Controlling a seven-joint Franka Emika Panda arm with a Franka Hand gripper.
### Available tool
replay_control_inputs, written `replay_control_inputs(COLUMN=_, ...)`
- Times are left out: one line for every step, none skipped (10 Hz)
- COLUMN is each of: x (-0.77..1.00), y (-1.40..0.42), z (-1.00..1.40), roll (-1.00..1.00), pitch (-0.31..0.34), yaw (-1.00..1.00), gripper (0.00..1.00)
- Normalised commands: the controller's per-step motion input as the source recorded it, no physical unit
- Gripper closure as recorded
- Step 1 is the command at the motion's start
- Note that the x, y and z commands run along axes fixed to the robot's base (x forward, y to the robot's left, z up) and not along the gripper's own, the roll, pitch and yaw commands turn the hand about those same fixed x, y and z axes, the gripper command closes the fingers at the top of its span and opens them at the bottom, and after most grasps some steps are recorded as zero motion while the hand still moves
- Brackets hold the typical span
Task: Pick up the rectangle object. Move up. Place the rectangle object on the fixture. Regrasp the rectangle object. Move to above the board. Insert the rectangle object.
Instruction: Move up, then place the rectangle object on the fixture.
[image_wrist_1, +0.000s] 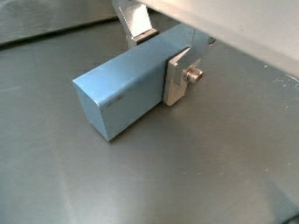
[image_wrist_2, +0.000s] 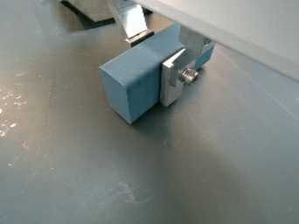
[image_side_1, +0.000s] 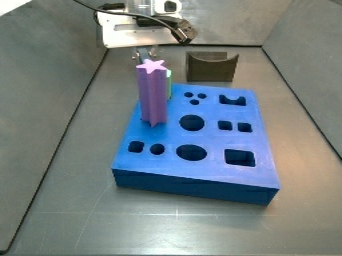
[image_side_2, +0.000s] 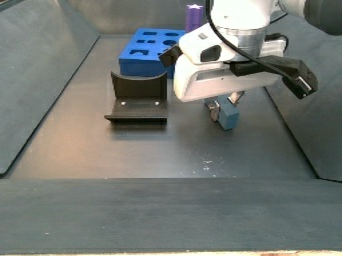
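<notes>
Gripper (image_wrist_1: 163, 59) is clamping the rectangle object (image_wrist_1: 117, 92) between its silver fingers (image_wrist_1: 176, 79); bar is sitting low over the dark floor (image_side_2: 147, 150), beside the fixture (image_side_2: 136, 100).

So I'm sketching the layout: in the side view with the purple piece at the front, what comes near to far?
Board → purple prism standing in it → fixture. The gripper hangs beyond the prism, its depth against the fixture unclear.
</notes>
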Motion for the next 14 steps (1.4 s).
replay_control_inputs(x=0.00, y=0.00, z=0.56, roll=0.00, pitch=0.000, yaw=0.00, gripper=1.00)
replay_control_inputs(x=0.03, y=-0.04, z=0.53, roll=-0.01, pitch=0.010, yaw=-0.02, gripper=1.00)
replay_control_inputs(x=0.01, y=-0.04, z=0.45, roll=0.00, pitch=0.039, yaw=-0.02, gripper=1.00)
replay_control_inputs(x=-0.01, y=-0.02, z=0.30, roll=0.03, pitch=0.057, yaw=-0.02, gripper=1.00)
replay_control_inputs(x=-0.02, y=0.00, z=0.17, roll=0.06, pitch=0.068, yaw=-0.02, gripper=1.00)
replay_control_inputs(x=0.00, y=0.00, z=1.00, roll=0.00, pitch=0.000, yaw=0.00, gripper=1.00)
replay_control_inputs(x=0.00, y=0.00, z=1.00, roll=0.00, pitch=0.003, yaw=0.00, gripper=1.00)
replay_control_inputs(x=-0.01, y=0.00, z=1.00, roll=0.01, pitch=0.059, yaw=0.00, gripper=1.00)
replay_control_inputs(x=-0.02, y=0.00, z=1.00, roll=0.03, pitch=0.067, yaw=0.00, gripper=1.00)
replay_control_inputs(x=-0.02, y=0.01, z=1.00, roll=0.06, pitch=0.086, yaw=-0.01, gripper=1.00)
replay_control_inputs(x=-0.03, y=0.01, z=1.00, roll=0.09, pitch=0.100, yaw=-0.02, gripper=1.00)
replay_control_inputs(x=-0.03, y=0.01, z=1.00, roll=0.12, pitch=0.096, yaw=-0.02, gripper=1.00)
replay_control_inputs(x=-0.03, y=0.01, z=1.00, roll=0.15, pitch=0.099, yaw=-0.01, gripper=1.00)
replay_control_inputs(x=-0.04, y=0.01, z=1.00, roll=0.17, pitch=0.102, yaw=0.00, gripper=1.00)
